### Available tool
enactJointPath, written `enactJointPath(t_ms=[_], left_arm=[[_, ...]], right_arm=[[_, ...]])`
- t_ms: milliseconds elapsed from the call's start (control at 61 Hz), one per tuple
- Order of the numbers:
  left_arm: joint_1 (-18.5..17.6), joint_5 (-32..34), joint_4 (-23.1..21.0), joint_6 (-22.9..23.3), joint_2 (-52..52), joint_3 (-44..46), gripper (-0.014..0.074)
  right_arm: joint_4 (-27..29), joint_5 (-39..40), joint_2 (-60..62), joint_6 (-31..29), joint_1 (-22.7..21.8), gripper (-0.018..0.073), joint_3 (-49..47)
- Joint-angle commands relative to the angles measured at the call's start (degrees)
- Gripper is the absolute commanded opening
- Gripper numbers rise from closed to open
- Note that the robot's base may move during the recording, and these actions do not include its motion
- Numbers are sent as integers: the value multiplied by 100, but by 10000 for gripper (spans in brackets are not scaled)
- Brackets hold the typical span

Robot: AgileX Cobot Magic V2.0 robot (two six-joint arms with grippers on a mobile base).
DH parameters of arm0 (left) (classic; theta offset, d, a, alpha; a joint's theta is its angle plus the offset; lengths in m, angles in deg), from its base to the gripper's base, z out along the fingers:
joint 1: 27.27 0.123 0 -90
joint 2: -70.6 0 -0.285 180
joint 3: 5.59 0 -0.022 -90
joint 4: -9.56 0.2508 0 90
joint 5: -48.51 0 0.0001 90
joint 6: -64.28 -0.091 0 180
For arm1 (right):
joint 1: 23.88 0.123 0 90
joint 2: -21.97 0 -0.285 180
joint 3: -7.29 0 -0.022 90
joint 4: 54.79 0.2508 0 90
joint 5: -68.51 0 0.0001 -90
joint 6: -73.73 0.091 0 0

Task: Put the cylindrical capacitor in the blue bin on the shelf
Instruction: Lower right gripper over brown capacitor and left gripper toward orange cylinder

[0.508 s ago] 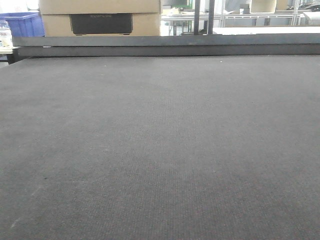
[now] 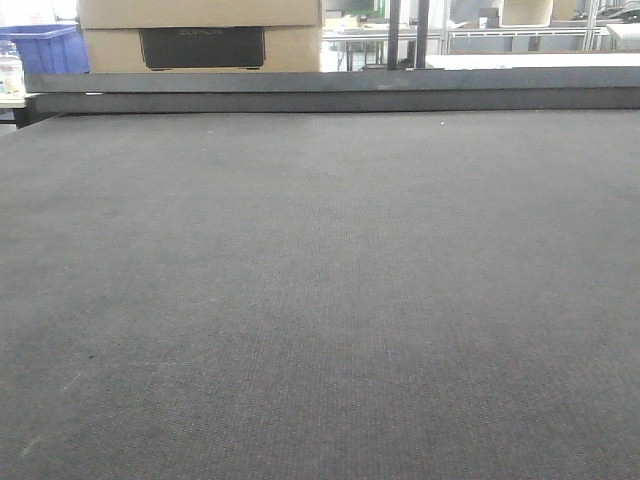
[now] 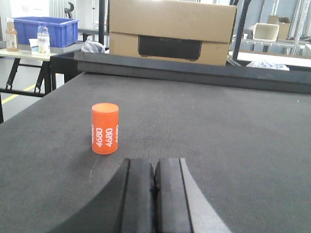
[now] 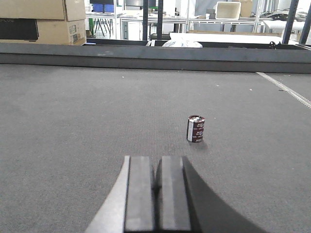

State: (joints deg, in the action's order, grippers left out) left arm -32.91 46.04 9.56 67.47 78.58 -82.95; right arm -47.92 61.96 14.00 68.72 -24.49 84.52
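The cylindrical capacitor (image 4: 195, 129), small and maroon with a silver top, stands upright on the dark mat ahead and to the right of my right gripper (image 4: 156, 162). That gripper is shut on nothing, well short of the capacitor. My left gripper (image 3: 154, 165) is also shut and empty, low over the mat. Pale metal shelf racking (image 2: 500, 38) shows far behind the table. I can make out a blue bin on the shelf. Neither gripper appears in the front view.
An orange cylinder marked 4680 (image 3: 105, 128) stands ahead-left of the left gripper. A raised dark rail (image 2: 330, 92) bounds the mat's far edge. Cardboard boxes (image 3: 170, 30) sit behind it. A blue crate (image 3: 46, 29) and bottles rest on a side table at left.
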Motion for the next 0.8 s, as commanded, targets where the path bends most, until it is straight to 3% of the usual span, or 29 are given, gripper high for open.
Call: enactJointPath(t_ms=[0, 164, 328, 426, 508, 688, 786], left_arm=[[9, 341, -36, -5, -20, 14, -111], [9, 624, -36, -5, -20, 14, -111], [21, 1098, -36, -5, -20, 14, -111], [21, 1055, -36, -5, -20, 270, -111], [21, 628, 0, -5, -20, 919, -111], [21, -1092, 631, -5, 804, 2741, -95], [21, -1633, 780, -5, 1459, 3524, 13]], right_arm=[[-47, 116, 18, -14, -37, -162, -1], [-47, 272, 18, -14, -37, -162, -1], [-47, 1026, 18, -14, -37, -162, -1], [-47, 1191, 18, -14, -37, -162, -127], [-47, 923, 18, -14, -37, -162, -739], [-47, -128, -393, -14, -37, -149, -2542], [-47, -461, -1196, -14, -37, 14, -3268]])
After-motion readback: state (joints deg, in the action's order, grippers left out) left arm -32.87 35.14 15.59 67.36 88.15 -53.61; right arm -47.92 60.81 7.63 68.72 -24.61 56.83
